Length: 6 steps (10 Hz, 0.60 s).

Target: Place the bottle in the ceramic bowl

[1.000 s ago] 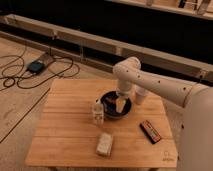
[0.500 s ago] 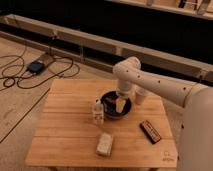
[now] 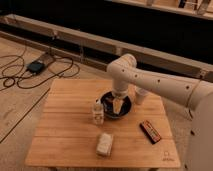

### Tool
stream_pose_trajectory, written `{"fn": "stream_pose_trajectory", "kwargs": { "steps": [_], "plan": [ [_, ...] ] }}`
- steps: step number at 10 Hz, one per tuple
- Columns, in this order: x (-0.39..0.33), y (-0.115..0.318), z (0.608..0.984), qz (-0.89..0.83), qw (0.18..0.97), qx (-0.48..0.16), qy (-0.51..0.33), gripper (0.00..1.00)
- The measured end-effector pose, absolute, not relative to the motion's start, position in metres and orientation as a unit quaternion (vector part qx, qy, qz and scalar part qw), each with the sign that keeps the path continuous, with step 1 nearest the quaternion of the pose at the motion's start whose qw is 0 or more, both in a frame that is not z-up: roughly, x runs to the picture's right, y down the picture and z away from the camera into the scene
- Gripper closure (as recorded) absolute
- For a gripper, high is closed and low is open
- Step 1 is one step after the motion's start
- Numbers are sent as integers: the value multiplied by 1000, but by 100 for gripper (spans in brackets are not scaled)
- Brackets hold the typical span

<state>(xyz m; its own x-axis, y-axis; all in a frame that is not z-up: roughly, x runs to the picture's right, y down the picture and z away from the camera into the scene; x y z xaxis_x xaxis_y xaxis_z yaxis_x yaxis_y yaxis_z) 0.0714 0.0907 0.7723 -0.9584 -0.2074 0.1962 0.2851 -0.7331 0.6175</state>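
The bottle (image 3: pixel 98 112), small and clear with a whitish label and a light cap, stands upright on the wooden table (image 3: pixel 70 125), touching or just off the left rim of the ceramic bowl. The ceramic bowl (image 3: pixel 108 112) is round, dark and glossy, in the middle of the table. My gripper (image 3: pixel 117 105) hangs down from the white arm (image 3: pixel 150 80) over the inside of the bowl, to the right of the bottle and apart from it. The gripper hides part of the bowl's inside.
A white cup (image 3: pixel 141 95) stands just right of the bowl, behind the arm. A beige rectangular block (image 3: pixel 105 144) lies near the front edge. A dark snack bar (image 3: pixel 150 131) lies at the front right. Cables and a black box (image 3: pixel 36 66) lie on the floor at left.
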Motion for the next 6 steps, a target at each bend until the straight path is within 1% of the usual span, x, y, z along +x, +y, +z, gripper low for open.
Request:
{"fn": "stream_pose_trajectory", "kwargs": {
  "steps": [3, 6],
  "plan": [
    [36, 102, 749, -939, 86, -26, -331, 34],
    [11, 102, 745, -951, 53, -5, -304, 34]
  ]
}}
